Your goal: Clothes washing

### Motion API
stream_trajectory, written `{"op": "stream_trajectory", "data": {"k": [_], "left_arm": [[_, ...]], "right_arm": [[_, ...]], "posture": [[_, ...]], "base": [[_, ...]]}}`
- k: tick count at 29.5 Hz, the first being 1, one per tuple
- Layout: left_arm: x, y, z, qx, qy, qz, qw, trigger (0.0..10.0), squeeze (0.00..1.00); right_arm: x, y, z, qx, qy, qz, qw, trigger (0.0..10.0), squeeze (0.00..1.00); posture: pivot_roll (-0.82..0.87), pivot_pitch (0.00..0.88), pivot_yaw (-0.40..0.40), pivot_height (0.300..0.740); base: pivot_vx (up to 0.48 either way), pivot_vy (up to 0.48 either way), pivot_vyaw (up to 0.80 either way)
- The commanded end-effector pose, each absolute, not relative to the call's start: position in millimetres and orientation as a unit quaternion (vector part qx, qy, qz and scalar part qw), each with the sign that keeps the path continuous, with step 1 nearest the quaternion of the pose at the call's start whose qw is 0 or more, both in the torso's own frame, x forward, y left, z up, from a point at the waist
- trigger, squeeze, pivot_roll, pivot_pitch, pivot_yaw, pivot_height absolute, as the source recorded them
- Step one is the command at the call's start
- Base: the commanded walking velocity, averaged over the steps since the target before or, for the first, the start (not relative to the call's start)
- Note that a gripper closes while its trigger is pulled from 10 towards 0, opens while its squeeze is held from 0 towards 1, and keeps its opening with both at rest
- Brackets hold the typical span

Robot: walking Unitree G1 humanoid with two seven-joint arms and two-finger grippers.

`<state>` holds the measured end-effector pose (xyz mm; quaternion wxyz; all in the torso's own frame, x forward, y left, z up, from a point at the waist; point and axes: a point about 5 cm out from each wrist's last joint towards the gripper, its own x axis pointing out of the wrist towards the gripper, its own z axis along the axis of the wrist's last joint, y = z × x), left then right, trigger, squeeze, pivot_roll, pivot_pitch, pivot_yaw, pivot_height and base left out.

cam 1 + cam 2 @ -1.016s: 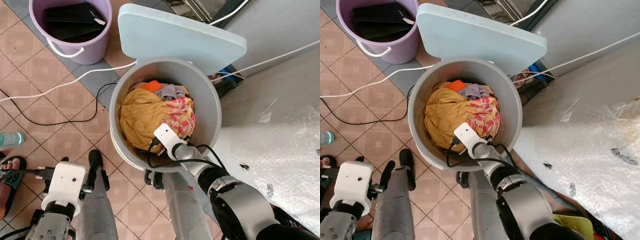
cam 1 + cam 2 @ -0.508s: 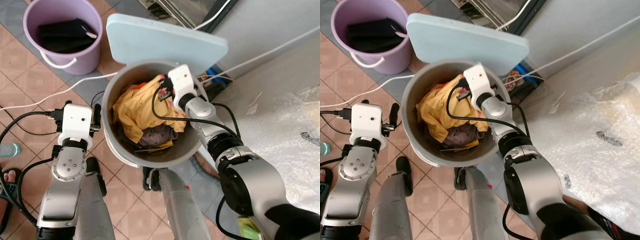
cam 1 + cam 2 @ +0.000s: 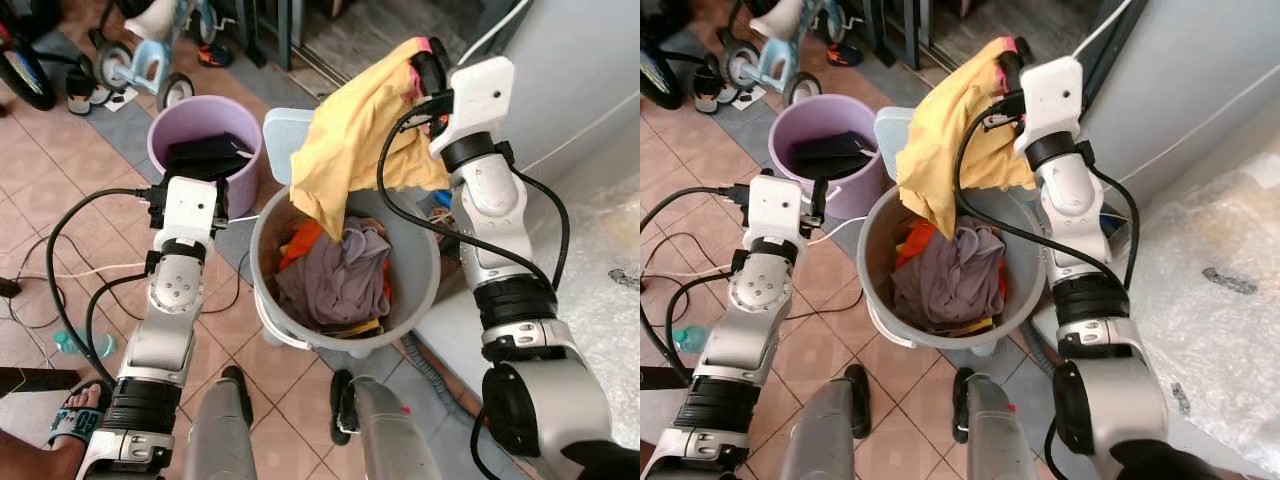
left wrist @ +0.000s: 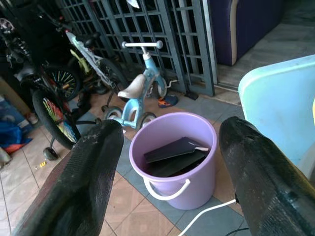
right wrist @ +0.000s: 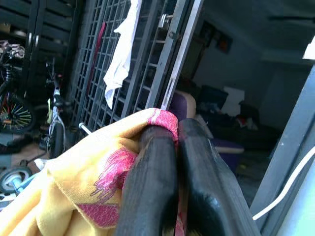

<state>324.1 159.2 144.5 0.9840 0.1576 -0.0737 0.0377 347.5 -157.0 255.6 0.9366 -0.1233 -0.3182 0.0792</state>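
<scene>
I have one yellow garment point(image 3: 350, 150) with a pink printed patch lifted high above the grey tub point(image 3: 425, 290), its lower edge hanging just over the tub's rim and draping down toward the clothes inside. My right gripper point(image 5: 170, 147) has its two black fingers pinched together on a fold of that cloth, arm raised well above the tub. By my judgement I am at the unloading step — pulling laundry out one piece at a time — and the next move calls for carrying the garment clear of the rim and finding somewhere to put it without letting the trailing end drag back in.

Inside the tub I count one grey garment point(image 3: 340, 275) on top, with orange cloth point(image 3: 305, 240) showing beside it; how many pieces lie beneath I cannot tell. One pale blue panel point(image 4: 280, 98) stands behind the tub.

My left gripper point(image 4: 167, 167) hovers beside the tub's rim, fingers spread wide and holding nothing — it looks toward one purple bucket point(image 3: 170, 135) with dark flat items inside. Beyond that stand one small blue child's bike point(image 4: 140, 93) and bicycles against a metal gate
</scene>
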Motion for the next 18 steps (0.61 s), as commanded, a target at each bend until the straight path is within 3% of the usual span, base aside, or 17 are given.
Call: {"op": "stream_trajectory", "data": {"k": [1, 5, 11, 18], "left_arm": [[324, 157, 140, 0.149, -0.077, 0.035, 0.985, 10.0, 0.0], [321, 148, 139, 0.123, -0.091, 0.012, 0.988, 10.0, 0.0], [309, 144, 124, 0.117, -0.078, -0.017, 0.99, 10.0, 0.0], [297, 147, 112, 0.115, -0.068, -0.033, 0.991, 10.0, 0.0]], "right_arm": [[337, -165, 255, -0.125, -0.325, 0.061, 0.936, 0.0, 0.0], [308, -181, 229, -0.111, -0.299, 0.011, 0.948, 0.0, 0.0], [282, -183, 213, -0.121, -0.271, -0.004, 0.955, 0.0, 0.0], [242, -195, 175, -0.193, -0.18, 0.051, 0.963, 0.0, 0.0]], "posture": [[-0.05, 0.0, 0.026, 0.74], [-0.09, 0.0, 0.075, 0.74], [-0.11, 0.0, 0.1, 0.74], [-0.15, 0.0, 0.126, 0.74]], "base": [[0.0, 0.0, 0.0], [0.0, 0.0, 0.0], [0.0, 0.0, 0.0], [0.0, 0.0, 0.0]]}}
